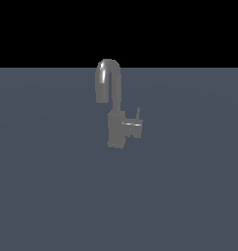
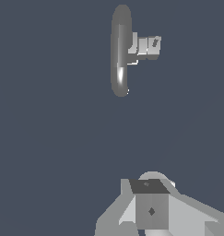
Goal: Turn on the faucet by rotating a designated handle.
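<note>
The dull-grey faucet (image 1: 115, 105) stands on the flat grey-blue surface, its gooseneck spout arching toward the exterior view's left. The handle (image 1: 134, 128) is a short boxy stub jutting from the base toward the exterior view's right, with a thin upright pin (image 1: 138, 113). The wrist view looks down on the spout (image 2: 120, 50) and the handle (image 2: 148, 46) beside it. My gripper (image 2: 148, 187) shows only in the wrist view, well apart from the faucet and touching nothing. Its fingers read as one block with no gap and hold nothing. The arm does not show in the exterior view.
The grey-blue floor (image 1: 52, 196) stretches flat all around the faucet, with a black background behind it. No other object shows in either view.
</note>
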`<act>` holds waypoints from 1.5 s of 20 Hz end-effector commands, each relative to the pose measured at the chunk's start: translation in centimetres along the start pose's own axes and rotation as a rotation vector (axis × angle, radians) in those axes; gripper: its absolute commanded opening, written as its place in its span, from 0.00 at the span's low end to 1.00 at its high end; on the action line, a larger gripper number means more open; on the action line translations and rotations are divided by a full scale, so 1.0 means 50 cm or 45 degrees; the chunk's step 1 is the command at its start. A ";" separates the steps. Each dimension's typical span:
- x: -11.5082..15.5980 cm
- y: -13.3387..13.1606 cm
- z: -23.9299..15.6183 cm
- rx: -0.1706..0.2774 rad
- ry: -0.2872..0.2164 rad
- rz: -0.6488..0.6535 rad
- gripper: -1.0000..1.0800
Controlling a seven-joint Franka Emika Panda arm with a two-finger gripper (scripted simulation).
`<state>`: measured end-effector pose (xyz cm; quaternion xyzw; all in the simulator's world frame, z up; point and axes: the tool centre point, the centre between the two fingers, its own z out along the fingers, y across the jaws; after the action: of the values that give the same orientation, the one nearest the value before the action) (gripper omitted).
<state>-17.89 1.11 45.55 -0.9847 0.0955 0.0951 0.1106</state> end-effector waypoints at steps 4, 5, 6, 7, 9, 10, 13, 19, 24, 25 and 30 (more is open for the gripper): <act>0.071 0.003 0.008 0.121 -0.091 0.124 0.00; 0.083 0.004 0.010 0.144 -0.108 0.146 0.00; 0.096 0.006 0.012 0.167 -0.125 0.169 0.00; 0.109 0.008 0.015 0.190 -0.142 0.193 0.00; 0.136 0.011 0.020 0.237 -0.177 0.239 0.00; 0.149 0.014 0.023 0.260 -0.194 0.263 0.00; 0.188 0.022 0.034 0.333 -0.248 0.334 0.00; 0.266 0.043 0.063 0.483 -0.359 0.482 0.00; 0.329 0.066 0.096 0.617 -0.457 0.612 0.00; 0.342 0.071 0.104 0.645 -0.478 0.639 0.00; 0.403 0.098 0.149 0.791 -0.585 0.780 0.00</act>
<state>-1.42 -4.79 34.19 -0.8024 0.3638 0.2947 0.3701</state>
